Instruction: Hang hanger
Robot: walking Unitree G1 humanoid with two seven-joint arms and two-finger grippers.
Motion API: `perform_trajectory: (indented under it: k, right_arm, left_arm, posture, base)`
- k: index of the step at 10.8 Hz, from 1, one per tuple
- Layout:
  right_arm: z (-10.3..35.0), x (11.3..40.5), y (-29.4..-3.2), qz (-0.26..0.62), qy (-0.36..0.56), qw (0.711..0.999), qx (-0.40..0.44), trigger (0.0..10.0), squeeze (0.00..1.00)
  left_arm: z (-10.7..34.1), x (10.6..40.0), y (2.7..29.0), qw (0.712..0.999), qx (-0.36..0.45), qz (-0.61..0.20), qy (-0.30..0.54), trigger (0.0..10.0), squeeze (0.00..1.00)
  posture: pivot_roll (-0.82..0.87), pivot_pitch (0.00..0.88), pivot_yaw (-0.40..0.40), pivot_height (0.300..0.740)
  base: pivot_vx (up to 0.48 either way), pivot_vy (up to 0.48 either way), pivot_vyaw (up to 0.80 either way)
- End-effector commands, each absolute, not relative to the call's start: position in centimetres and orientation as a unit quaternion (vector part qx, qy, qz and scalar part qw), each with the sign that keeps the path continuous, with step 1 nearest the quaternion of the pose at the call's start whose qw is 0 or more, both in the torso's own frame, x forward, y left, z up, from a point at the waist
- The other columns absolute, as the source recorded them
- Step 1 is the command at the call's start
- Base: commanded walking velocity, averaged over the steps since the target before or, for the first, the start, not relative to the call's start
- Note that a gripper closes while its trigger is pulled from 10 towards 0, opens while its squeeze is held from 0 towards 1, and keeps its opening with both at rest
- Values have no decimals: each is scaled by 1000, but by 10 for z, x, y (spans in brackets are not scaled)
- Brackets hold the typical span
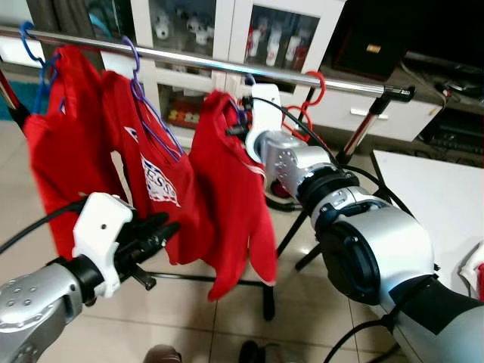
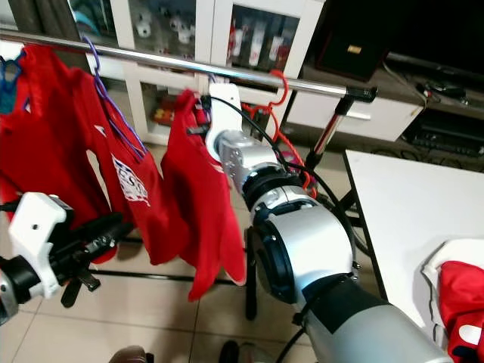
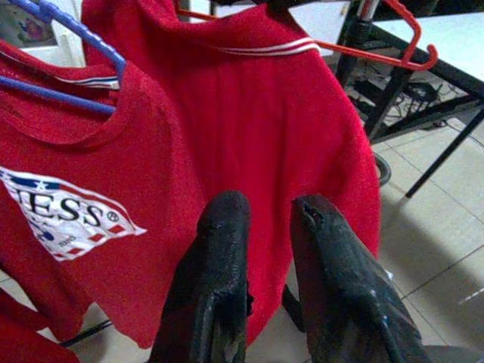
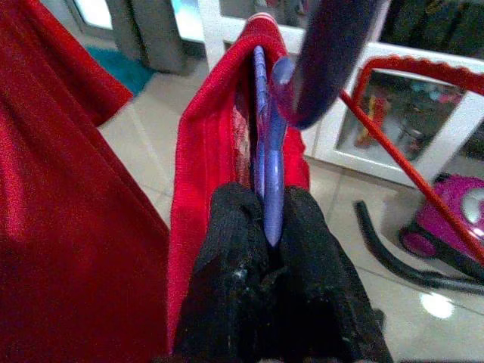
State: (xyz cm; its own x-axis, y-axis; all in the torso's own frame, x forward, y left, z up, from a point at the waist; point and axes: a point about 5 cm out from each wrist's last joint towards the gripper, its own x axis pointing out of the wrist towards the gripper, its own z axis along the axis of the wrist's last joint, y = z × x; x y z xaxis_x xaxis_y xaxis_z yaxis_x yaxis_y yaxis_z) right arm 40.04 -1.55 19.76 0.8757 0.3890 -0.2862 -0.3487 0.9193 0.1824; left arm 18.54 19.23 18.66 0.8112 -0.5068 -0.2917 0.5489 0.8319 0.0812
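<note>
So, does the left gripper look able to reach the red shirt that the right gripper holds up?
Probably yes: the left gripper points straight at the red shirt, with nothing between them.

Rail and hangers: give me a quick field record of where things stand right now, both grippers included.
rail: silver bar across the room
hung shirts: two red shirts on blue hangers
right gripper: up at the rail, fingers shut on the purple hanger that carries a third red shirt
hook: beside the rail; whether it is seated, cannot tell
left gripper: low, fingers slightly apart, holding nothing
spare: red hanger on rail
</note>
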Motion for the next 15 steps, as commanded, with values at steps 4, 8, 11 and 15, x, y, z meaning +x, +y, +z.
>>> perform_trajectory:
  k: [4, 8, 11, 15]
  right_arm:
    - [190, 401, -38, 253, 85, 959, 95, 10000, 0]
    - [129, 328, -100, 290, 90, 939, 161, 10000, 0]
    - [101, 277, -129, 229, 119, 963, 76, 10000, 0]
    - [99, 270, -130, 180, 128, 972, 84, 10000, 0]
  left_arm:
    - [179, 189, 189, 983, 48, -148, 95, 10000, 0]
    - [163, 218, 184, 993, 64, -68, 74, 10000, 0]
    - [145, 224, 176, 992, 61, -77, 78, 10000, 0]
    - [137, 231, 176, 989, 79, -100, 76, 10000, 0]
  posture:
    - [293, 34, -187, 740]
    - [200, 0, -113, 740]
    - [180, 0, -104, 740]
    - [182, 0, -64, 740]
  base:
    - [0, 0, 0]
    - [0, 0, 0]
    - [100, 0, 267]
    - [326, 0, 600]
